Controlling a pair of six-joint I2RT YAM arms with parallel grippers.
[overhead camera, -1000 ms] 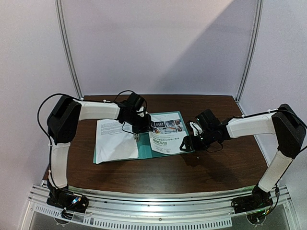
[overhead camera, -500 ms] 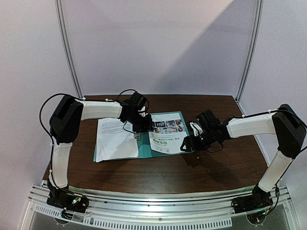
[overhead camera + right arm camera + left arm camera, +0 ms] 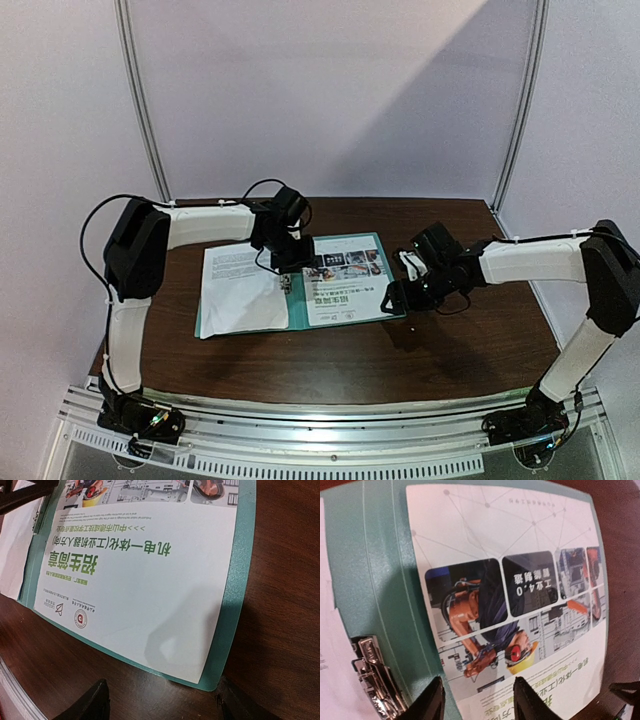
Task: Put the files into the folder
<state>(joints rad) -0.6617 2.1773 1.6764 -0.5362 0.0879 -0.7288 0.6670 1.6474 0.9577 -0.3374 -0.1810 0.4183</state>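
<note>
Left gripper (image 3: 479,690) spread above colour sheet (image 3: 520,555), folder (image 3: 385,555) lying open

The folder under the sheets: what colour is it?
The folder is teal green, clearest in the right wrist view.

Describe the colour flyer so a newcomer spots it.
On the wooden table lies an open teal folder. The flyer is the sheet on its right half. Unlike the plain text sheet on the left, it carries colour photos and green lettering.
</note>
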